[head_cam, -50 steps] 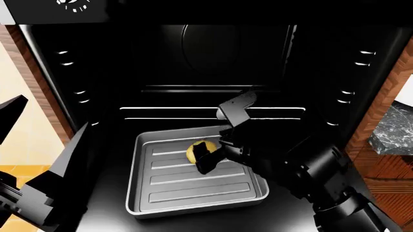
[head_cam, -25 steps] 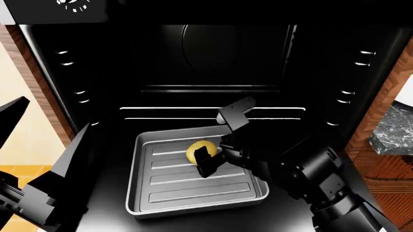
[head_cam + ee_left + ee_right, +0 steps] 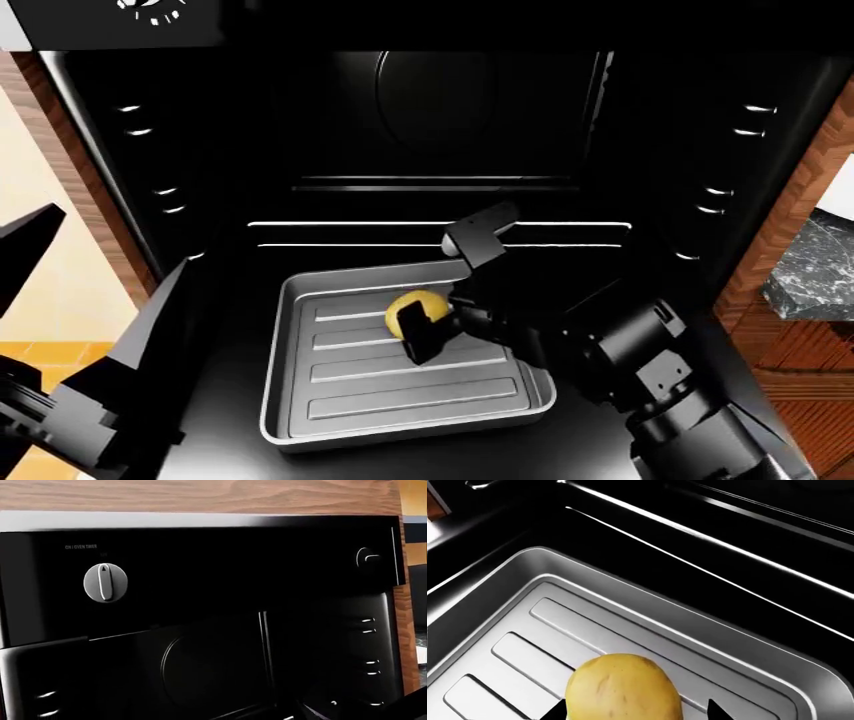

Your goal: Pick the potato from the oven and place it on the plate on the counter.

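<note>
Oven (image 3: pixel 400 130) tray (image 3: pixel 400 400) holds potato (image 3: pixel 411 310) between right hand (image 3: pixel 434 325) fingers.

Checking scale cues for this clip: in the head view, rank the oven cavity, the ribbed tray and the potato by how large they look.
1. The oven cavity, filling most of the view.
2. The grey ribbed tray, on the cavity floor.
3. The potato, much the smallest, partly hidden by the right gripper.
</note>
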`<state>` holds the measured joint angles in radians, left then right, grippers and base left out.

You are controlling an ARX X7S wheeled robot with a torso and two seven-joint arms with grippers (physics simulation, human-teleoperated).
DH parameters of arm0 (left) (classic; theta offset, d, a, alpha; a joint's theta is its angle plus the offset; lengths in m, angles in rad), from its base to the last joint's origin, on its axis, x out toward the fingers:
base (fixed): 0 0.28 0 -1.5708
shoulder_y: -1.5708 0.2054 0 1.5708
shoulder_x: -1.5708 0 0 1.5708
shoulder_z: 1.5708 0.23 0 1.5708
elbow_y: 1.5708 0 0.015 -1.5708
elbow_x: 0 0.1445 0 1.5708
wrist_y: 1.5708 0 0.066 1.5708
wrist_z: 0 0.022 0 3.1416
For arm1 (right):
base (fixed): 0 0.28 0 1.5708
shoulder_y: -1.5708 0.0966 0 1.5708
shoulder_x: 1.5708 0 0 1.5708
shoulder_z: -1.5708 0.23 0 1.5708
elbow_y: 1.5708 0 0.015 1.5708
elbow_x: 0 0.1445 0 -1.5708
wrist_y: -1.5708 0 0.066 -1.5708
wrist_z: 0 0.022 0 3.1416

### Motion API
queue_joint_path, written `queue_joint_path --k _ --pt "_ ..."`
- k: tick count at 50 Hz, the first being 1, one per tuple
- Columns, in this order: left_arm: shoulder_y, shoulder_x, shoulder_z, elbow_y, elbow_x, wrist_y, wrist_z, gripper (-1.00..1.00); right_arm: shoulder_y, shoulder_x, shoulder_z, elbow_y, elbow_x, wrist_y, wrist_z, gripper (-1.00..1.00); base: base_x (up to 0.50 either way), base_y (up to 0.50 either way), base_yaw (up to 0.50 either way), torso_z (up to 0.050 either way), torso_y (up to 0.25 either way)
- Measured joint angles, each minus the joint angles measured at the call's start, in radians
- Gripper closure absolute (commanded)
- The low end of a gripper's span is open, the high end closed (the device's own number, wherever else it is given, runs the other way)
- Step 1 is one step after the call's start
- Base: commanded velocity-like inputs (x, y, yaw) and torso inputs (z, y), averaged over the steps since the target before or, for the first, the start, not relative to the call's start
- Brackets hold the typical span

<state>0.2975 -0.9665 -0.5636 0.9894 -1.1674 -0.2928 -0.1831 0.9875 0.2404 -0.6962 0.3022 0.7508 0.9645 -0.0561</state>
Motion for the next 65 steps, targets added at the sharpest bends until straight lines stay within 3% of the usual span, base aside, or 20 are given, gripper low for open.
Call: queue_joint_path --k 60,61,65 --pt "0.027 0.012 0.023 -0.007 0.032 0.017 0.018 -1.0 0.022 -0.064 -0.057 0.187 -0.019 -0.078 -0.075 -1.0 0.0 0.0 0.0 0.0 0.0" --pt "0.028 0.013 0.023 -0.008 0.033 0.017 0.018 -1.0 0.021 -0.065 -0.057 0.188 -0.02 -0.08 -0.075 1.0 0.0 0.0 0.0 0.0 0.0" --pt "0.03 0.014 0.025 -0.009 0.036 0.019 0.02 -1.0 0.021 -0.065 -0.058 0.191 -0.019 -0.087 -0.071 1.0 0.0 0.0 0.0 0.0 0.0"
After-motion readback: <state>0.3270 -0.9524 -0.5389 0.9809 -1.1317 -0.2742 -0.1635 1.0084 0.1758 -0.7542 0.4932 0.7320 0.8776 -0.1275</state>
